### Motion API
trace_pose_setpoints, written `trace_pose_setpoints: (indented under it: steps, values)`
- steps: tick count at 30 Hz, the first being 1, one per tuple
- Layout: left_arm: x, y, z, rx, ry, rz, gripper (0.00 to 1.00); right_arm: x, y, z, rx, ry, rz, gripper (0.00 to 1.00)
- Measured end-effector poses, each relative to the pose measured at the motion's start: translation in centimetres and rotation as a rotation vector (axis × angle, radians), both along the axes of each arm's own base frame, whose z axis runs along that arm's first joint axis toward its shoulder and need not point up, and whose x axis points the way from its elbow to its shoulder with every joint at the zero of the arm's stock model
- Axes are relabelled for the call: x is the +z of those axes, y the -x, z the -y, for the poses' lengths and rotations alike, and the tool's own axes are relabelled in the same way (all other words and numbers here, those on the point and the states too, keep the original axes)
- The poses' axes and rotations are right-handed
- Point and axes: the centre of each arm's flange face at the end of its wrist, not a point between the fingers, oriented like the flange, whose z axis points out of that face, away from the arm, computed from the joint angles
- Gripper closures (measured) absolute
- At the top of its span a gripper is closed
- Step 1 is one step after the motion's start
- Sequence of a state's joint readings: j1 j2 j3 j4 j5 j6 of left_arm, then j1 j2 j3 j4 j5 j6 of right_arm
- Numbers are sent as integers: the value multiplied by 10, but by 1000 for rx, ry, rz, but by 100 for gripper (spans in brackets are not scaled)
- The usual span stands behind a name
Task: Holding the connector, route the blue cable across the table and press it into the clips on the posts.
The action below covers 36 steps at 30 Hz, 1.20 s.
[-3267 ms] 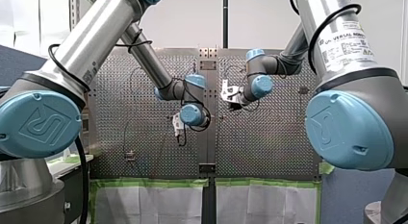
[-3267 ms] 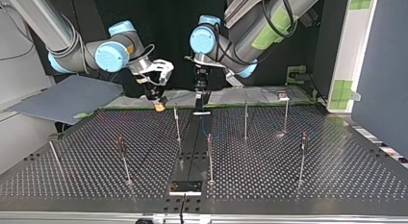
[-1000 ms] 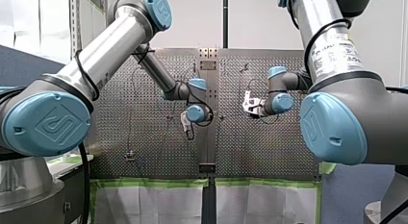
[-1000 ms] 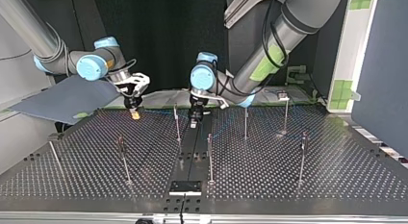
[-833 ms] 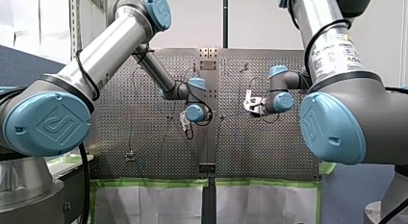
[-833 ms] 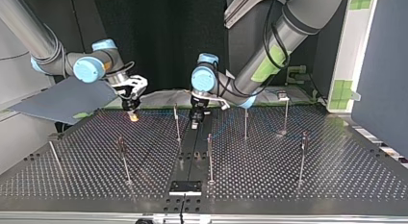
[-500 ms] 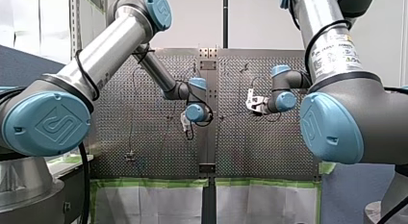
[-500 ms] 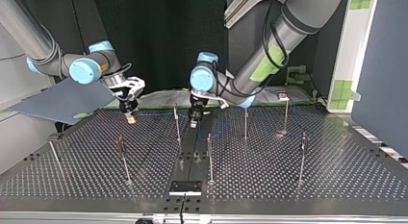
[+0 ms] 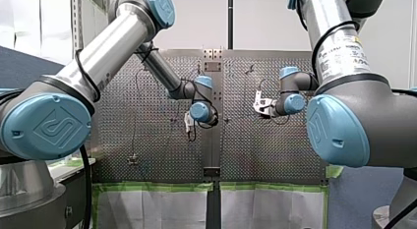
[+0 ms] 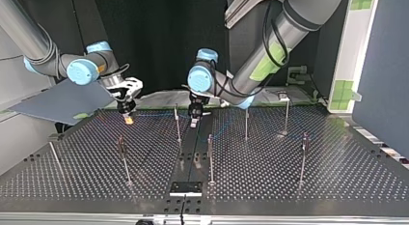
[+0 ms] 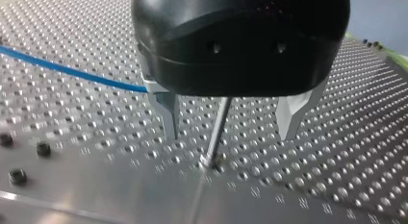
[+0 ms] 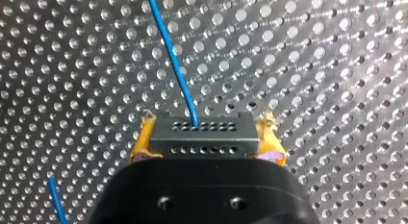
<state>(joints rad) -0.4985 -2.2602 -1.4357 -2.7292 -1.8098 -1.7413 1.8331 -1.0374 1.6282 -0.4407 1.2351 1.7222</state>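
REMOTE RIG, CABLE-ROUTING BENCH: My right gripper (image 12: 207,148) was clamped on the black multi-pin connector (image 12: 202,130), its yellow pads (image 12: 139,144) pressed against the connector's two ends, above the perforated metal bench (image 12: 337,65). The blue cable (image 12: 173,60) left the connector's upper row of holes and ran ahead of the gripper over the bench. A second short stretch of blue showed beside the gripper's body. In the top view this gripper (image 10: 128,118) hung low near the bench's far edge, at the view's left.

My left gripper (image 11: 230,136) pointed down at the bench (image 11: 72,137) with its metal fingers (image 11: 168,113) apart and holding nothing. A thin metal post (image 11: 217,128) rose between the fingers, touching neither and nearer the one on the cable's side. The blue cable (image 11: 72,69) crossed the bench to that finger and passed out of sight behind it.

In the top view my left gripper (image 10: 194,119) sat over the bench's middle strip, with an upright post (image 10: 177,122) between it and my right gripper. Other posts (image 10: 246,121) stood across the bench (image 10: 289,176). A faint blue line seemed to run between the two grippers there, but I could not tell whether it sat in any clip.
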Motion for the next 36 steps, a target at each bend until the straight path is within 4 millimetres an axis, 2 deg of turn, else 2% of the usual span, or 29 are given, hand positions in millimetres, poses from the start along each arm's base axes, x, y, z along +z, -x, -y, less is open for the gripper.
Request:
trace_pose_setpoints:
  steps: [5, 8, 27, 36]
  values:
    - [24, 16, 10, -11, -22, 3, 0, 0, 6, 3, -10, -1, 0, 100]
    - [30, 27, 17, -14, -34, -6, 0, 0, 9, 5, -17, -2, -1, 100]
    - [24, 111, 65, -19, -164, -107, 0, -1, 20, 11, -13, 1, -3, 100]
    - [27, 137, 95, -6, -94, -74, 0, -1, 23, 11, -5, -3, -5, 100]
